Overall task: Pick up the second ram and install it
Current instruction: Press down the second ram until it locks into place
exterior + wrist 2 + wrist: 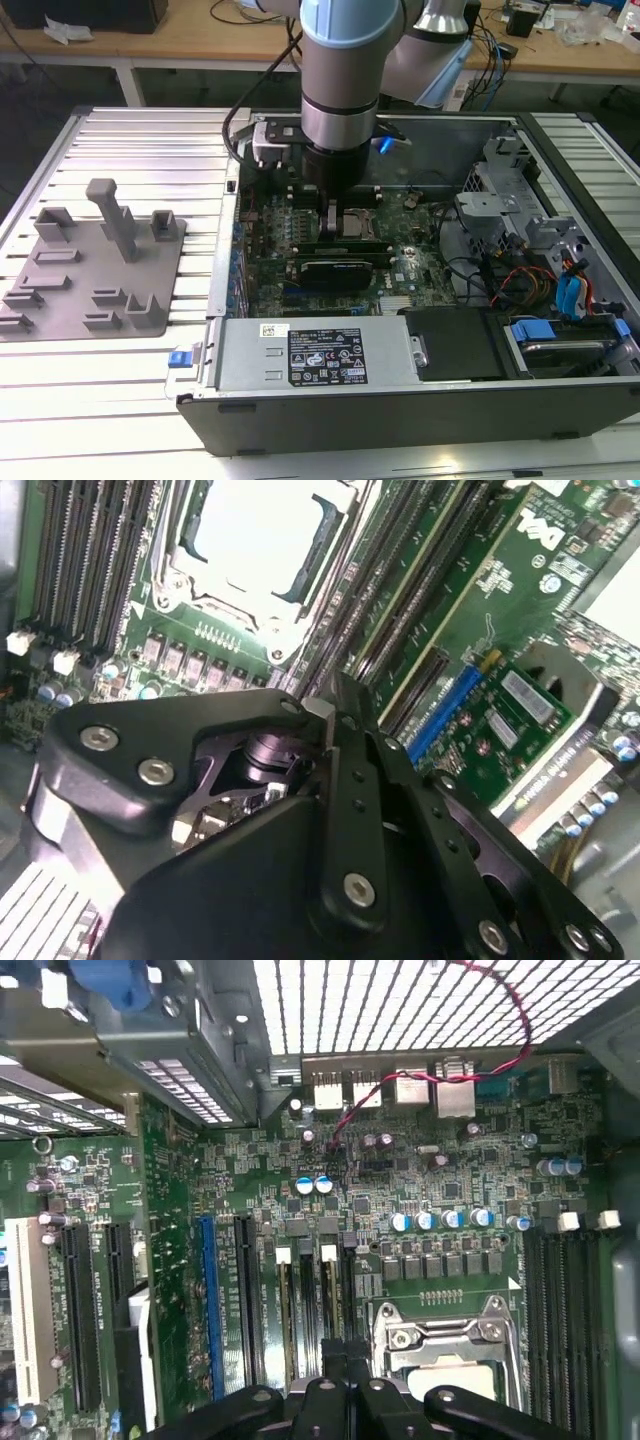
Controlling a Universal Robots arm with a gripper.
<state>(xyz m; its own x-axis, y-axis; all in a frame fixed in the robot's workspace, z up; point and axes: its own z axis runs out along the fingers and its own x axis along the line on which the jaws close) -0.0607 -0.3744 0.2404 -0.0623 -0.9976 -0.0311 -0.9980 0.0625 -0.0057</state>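
The second ram [327, 1305], a long thin circuit-board stick, is seen edge-on. It seems to stand in one of the two narrow black memory slots with white end latches [328, 1252] on the green motherboard [420, 1170]. It is so thin from this angle that I cannot tell its label or chips, and I cannot tell if it is pressed fully into the slot.

The black gripper [335, 1360] is directly over this slot in the first wrist view. In the second wrist view the gripper [325, 705] has its two fingers drawn together, with almost no gap. I cannot tell if they pinch the upper edge of the stick or only rest on it.

In the exterior view the gripper [330, 222] reaches down into the open black computer case [214, 300] from the grey robot arm [340, 90]. The square metal processor socket [356, 222] is just beside the gripper at 3 o'clock. The wide black expansion card [340, 270] lies near it at 6 o'clock. In the first wrist view a long blue card slot [207, 1300] runs parallel to the memory slots.

The silver power supply box with a black label [320, 355] is further at 6 o'clock, along the case wall. The grey metal drive cage [500, 190] is at 3 o'clock inside the case.

The case stands on a slatted metal counter [140, 135]. The grey plastic fixture block [100, 260] lies on that counter at 9 o'clock, well apart from the gripper.
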